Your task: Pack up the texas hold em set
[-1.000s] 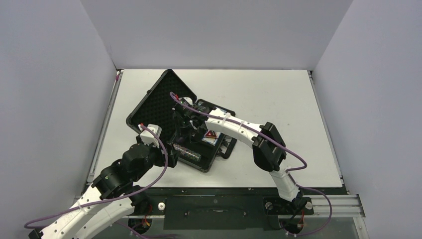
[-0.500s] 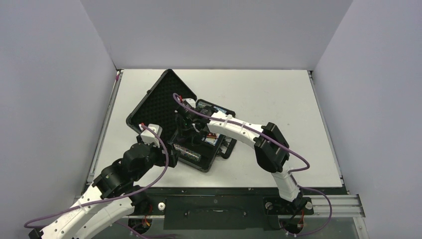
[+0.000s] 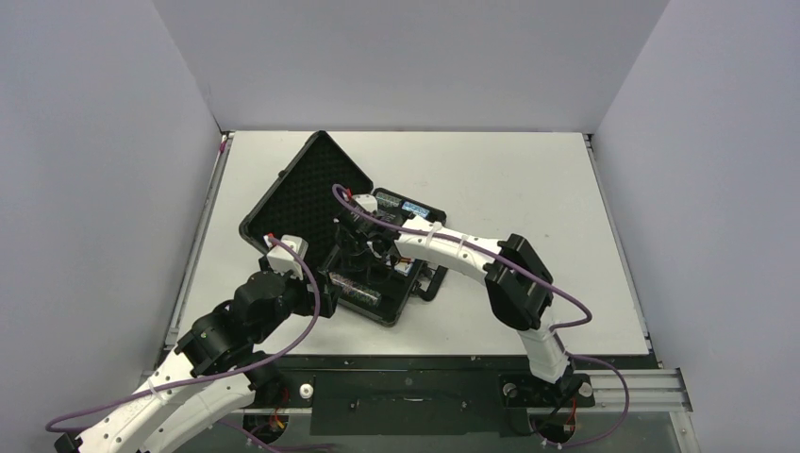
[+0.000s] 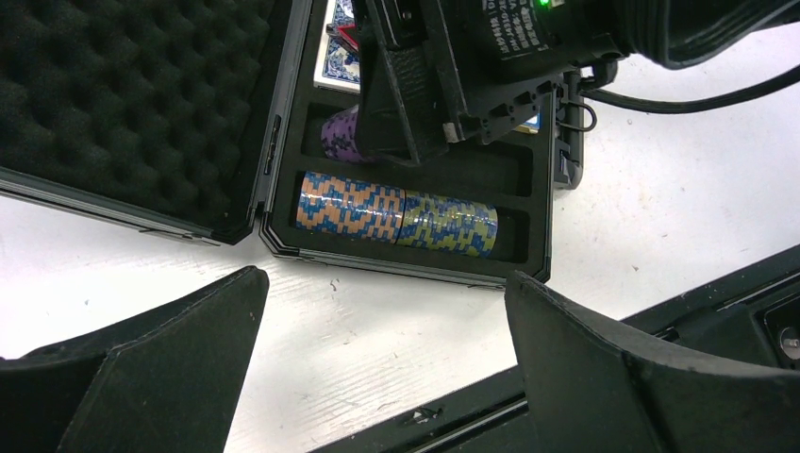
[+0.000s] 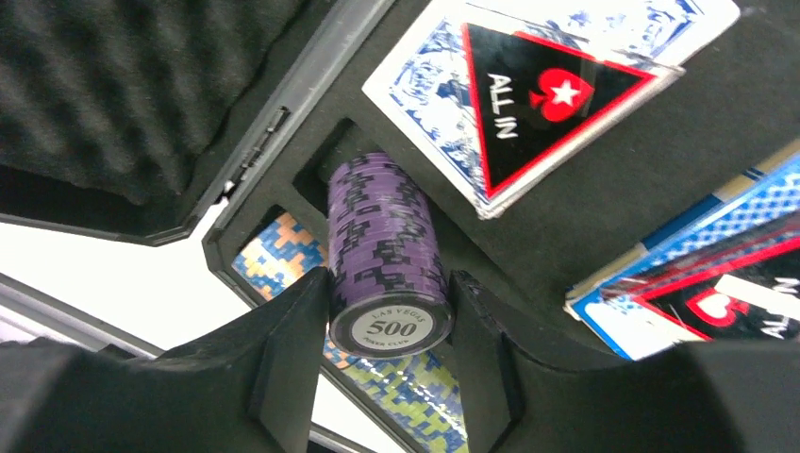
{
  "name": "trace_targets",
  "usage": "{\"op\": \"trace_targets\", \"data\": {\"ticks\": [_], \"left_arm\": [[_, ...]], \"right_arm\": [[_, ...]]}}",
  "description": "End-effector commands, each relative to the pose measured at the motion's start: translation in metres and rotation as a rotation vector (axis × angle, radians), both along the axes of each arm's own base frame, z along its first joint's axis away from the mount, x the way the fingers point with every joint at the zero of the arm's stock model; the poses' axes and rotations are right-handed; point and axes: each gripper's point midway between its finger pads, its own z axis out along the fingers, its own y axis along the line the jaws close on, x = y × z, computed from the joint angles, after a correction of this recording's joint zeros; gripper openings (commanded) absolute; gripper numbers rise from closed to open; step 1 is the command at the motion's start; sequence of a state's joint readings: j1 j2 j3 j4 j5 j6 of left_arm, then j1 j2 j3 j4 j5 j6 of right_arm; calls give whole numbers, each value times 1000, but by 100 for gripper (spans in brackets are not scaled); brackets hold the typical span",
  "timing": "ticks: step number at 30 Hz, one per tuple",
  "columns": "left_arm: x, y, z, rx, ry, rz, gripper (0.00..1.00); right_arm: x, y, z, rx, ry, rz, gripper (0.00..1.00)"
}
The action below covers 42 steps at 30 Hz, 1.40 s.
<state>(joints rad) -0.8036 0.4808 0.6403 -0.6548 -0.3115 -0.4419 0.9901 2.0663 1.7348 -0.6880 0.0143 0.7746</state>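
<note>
The black briefcase (image 3: 401, 304) lies open, its foam lid (image 3: 302, 193) standing up at the left. My right gripper (image 5: 389, 281) is shut on a purple chip roll (image 5: 385, 226) marked 500. It holds the roll's far end down in the middle foam slot (image 5: 316, 175). The front slot holds an orange-blue roll (image 4: 349, 206) and a yellow-blue roll (image 4: 451, 225) end to end. A red-black "ALL IN" triangle (image 5: 538, 104) lies on a blue card deck (image 5: 425, 85). My left gripper (image 4: 385, 283) hangs open over the bare table, just in front of the case.
A second blue deck (image 5: 679, 255) with another red-black card lies in the case at the right. The case handle (image 3: 432, 280) sticks out toward the right. A black rail (image 3: 406, 373) runs along the table's near edge. White walls close in the table.
My right gripper has moved slightly toward the case's near side and lower with the purple roll, and its arm now covers the triangle in the top view. The left arm has stayed put.
</note>
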Motion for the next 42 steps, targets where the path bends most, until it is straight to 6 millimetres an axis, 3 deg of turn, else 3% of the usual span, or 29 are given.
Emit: {"op": "trace_targets", "data": {"ticks": [1, 10, 21, 24, 30, 33, 35, 42], "left_arm": [[3, 0, 24, -49, -44, 18, 96], [3, 0, 22, -49, -35, 23, 96], [3, -1, 20, -41, -26, 25, 96], [4, -1, 20, -39, -23, 25, 96], [4, -1, 19, -37, -20, 25, 96], [4, -2, 19, -40, -21, 23, 96], [3, -3, 19, -42, -21, 21, 96], [3, -3, 20, -47, -22, 19, 96]], "right_arm": [[-5, -36, 11, -99, -18, -36, 50], [-12, -54, 19, -143, -17, -38, 69], [-22, -71, 52, -122, -53, -7, 65], [-29, -77, 50, -123, -41, 6, 56], [-41, -82, 32, -130, -8, 56, 16], [-42, -78, 25, -129, 6, 67, 4], [-41, -74, 19, -135, 18, 71, 0], [-33, -64, 0, -164, 35, 79, 0]]}}
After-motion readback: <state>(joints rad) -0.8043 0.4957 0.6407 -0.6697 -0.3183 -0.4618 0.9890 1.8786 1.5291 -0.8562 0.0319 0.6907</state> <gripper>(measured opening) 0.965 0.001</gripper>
